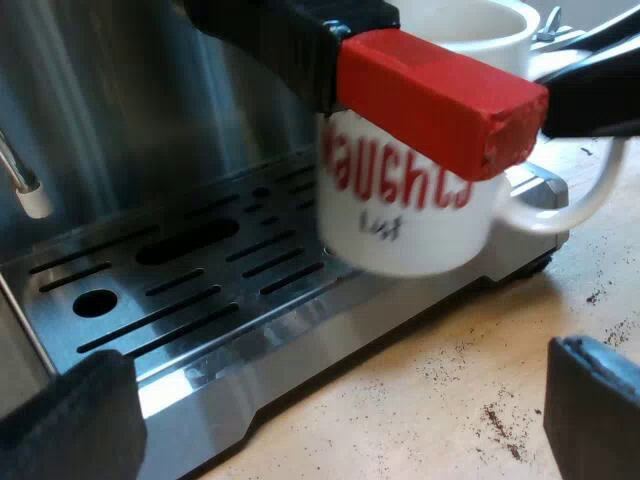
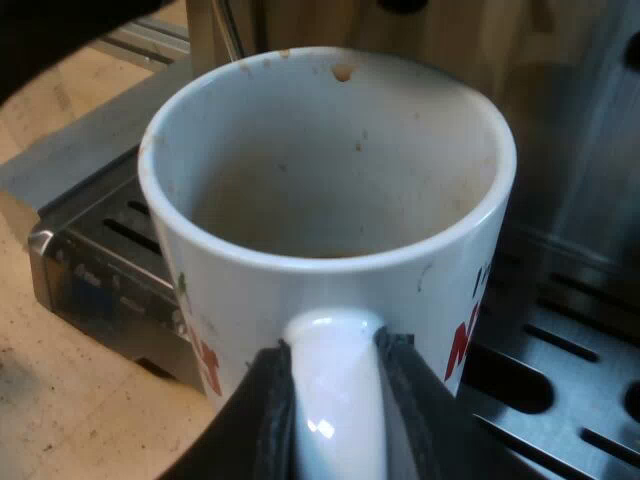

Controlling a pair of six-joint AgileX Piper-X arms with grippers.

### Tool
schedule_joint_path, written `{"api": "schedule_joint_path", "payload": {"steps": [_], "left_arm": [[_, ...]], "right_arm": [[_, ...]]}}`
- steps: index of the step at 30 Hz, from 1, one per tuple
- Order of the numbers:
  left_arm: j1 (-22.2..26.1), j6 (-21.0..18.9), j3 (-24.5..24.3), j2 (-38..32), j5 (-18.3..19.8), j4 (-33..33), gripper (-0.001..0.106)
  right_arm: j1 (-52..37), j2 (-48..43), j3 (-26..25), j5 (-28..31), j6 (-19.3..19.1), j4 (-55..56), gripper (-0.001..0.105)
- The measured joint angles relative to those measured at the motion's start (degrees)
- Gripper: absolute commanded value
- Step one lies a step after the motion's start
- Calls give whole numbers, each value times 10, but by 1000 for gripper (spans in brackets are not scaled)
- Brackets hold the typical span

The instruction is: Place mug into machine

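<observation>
The espresso machine (image 1: 120, 100) is the biggest thing here, all brushed steel, with its slotted drip tray (image 1: 180, 290) sticking out over the light wooden bench (image 1: 450, 400). The white mug (image 1: 400, 230) with red lettering is at the tray's outer edge, right by the corner. Can't tell if it's actually sitting on the grate or just above it. It's empty inside, with a few brown coffee stains near the rim.

The holder's dark handle (image 1: 280, 40) with the red end (image 1: 440, 100) juts out from the machine, crossing in front of the mug's upper half.

The right gripper (image 2: 335, 400) has its fingers (image 2: 270, 420) clamped on either side of the mug's handle. The left gripper (image 1: 330, 420) is low by the tray's front edge, fingers (image 1: 70, 420) wide apart with nothing between them.

A thin steam wand (image 1: 30, 195) hangs over the tray's far side, and there are coffee grounds (image 1: 500, 420) scattered on the bench.
</observation>
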Motion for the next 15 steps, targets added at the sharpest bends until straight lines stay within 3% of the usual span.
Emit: {"api": "schedule_joint_path", "payload": {"steps": [11, 15], "left_arm": [[0, 0, 0, 0, 0, 0, 82], [0, 0, 0, 0, 0, 0, 82]], "right_arm": [[0, 74, -29, -6, 1, -43, 0], [0, 136, -72, 7, 1, -53, 0]]}}
